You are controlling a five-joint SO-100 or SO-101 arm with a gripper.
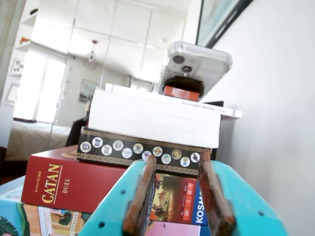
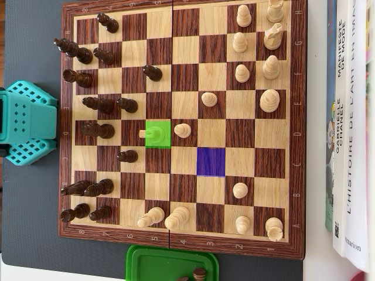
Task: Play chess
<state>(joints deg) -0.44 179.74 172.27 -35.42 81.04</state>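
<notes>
Wooden, brown and tan, the square chessboard [image 2: 181, 126] lies flat on a dark grey mat [image 2: 29, 205] in the overhead view. We see dark chess pieces [image 2: 96, 105] on its left side and pale chess pieces [image 2: 258, 70] mostly on its right. One square glows green [image 2: 158, 133], another purple [image 2: 210, 162]. In the wrist view, our teal claw [image 1: 178, 196] is mostly shut and holds nothing, pointing at stacked game boxes [image 1: 74, 184].

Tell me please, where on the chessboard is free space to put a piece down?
In the overhead view, the chessboard is barest mid-right: the purple square and its neighbours, between the light pawn and the light pawn. The left columns are crowded with dark pieces; the top-right corner with light pieces.
</notes>
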